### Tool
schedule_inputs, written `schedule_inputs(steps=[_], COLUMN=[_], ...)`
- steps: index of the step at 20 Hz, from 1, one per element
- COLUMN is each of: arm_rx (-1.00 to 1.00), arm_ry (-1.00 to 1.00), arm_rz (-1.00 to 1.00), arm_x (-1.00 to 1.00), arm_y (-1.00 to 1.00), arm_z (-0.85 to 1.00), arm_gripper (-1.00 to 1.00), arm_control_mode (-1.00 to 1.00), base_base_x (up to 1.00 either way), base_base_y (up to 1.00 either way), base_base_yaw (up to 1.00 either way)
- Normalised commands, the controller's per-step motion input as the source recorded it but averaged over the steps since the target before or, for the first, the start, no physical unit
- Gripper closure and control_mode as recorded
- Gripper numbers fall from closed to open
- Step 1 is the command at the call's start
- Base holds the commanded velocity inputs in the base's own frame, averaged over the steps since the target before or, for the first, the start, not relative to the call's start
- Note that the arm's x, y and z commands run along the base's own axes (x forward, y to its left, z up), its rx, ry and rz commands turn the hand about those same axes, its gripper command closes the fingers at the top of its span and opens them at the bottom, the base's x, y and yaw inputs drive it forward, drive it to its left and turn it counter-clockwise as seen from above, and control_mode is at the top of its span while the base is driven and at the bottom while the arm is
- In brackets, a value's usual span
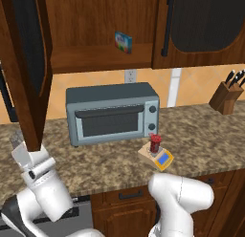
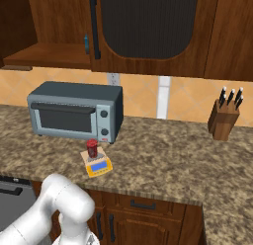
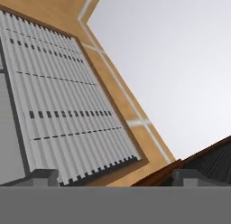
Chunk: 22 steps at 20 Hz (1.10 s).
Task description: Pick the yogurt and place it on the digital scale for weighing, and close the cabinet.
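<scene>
The gripper (image 1: 16,138) is raised at the far left of the left base view, just beside the lower edge of the open cabinet door (image 1: 26,64); whether it touches the door I cannot tell. In the hand view its 2 fingertips (image 3: 43,175) stand well apart with nothing between them, so it is released. That view looks up past a white slatted panel (image 3: 63,96) and tan wall tiles to a dark wooden door corner (image 3: 207,162) at the lower right.

The cabinet (image 1: 95,30) hangs above the counter, its left door swung out toward the near side and its right door (image 1: 201,26) closed. On the exposed shelf stands a blue-green box (image 1: 123,42).

Below, on the speckled granite counter (image 1: 201,135), the yogurt (image 1: 155,143) stands upright on the digital scale (image 1: 157,156), which lies just in front of the right end of the grey toaster oven (image 1: 113,113). In the right base view the yogurt (image 2: 92,148) sits on the far part of the scale (image 2: 97,163), with the blue display toward the near side. A knife block (image 2: 225,116) stands well apart at the far right.
</scene>
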Motion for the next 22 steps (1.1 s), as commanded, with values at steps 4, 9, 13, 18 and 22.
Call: schedule_inputs(steps=[4, 9, 13, 18, 22], arm_rx=[0.08, 0.16, 0.32, 0.42, 0.43], arm_ry=[0.15, 0.00, 0.00, 0.05, 0.28], arm_rz=[0.00, 0.00, 0.00, 0.00, 0.01], arm_x=[0.00, -0.21, -0.56, -0.45, -0.31], arm_y=[0.16, 0.11, -0.08, -0.52, -0.98], arm_z=[0.05, 0.60, 0.91, 0.75, 0.81], arm_gripper=[-1.00, -1.00, -1.00, -1.00, -1.00], arm_control_mode=[-1.00, -1.00, -1.00, -1.00, -1.00], base_base_x=[0.00, 0.00, 0.00, 0.00, 0.00], base_base_y=[0.00, 0.00, 0.00, 0.00, 0.00], base_base_yaw=[0.00, 0.00, 0.00, 0.00, 0.00])
